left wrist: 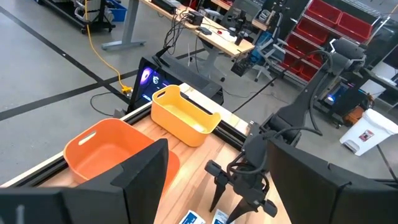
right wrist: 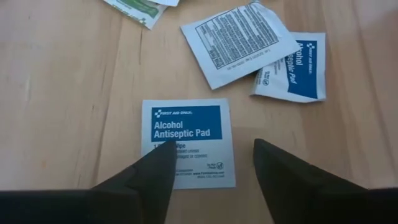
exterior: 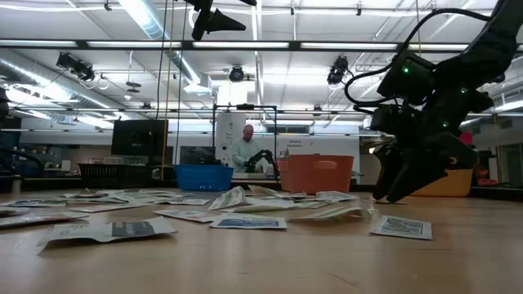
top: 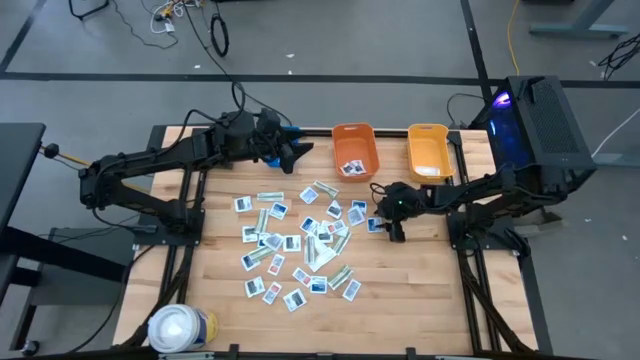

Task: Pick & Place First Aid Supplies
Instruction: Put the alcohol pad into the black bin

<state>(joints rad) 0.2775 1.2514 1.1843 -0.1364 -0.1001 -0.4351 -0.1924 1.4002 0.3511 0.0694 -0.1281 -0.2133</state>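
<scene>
My right claw (right wrist: 208,171) open, straddling alcohol pad packet (right wrist: 188,142) on bench (right wrist: 62,93). Thin, light, probably slippery; pinch edge.

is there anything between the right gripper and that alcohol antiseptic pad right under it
Nothing visible is in the way. The right gripper hangs open directly over the alcohol antiseptic pad, one fingertip already over its lower edge. The pad lies flat and alone on the wooden table; the nearest other packets lie apart from it.
</scene>
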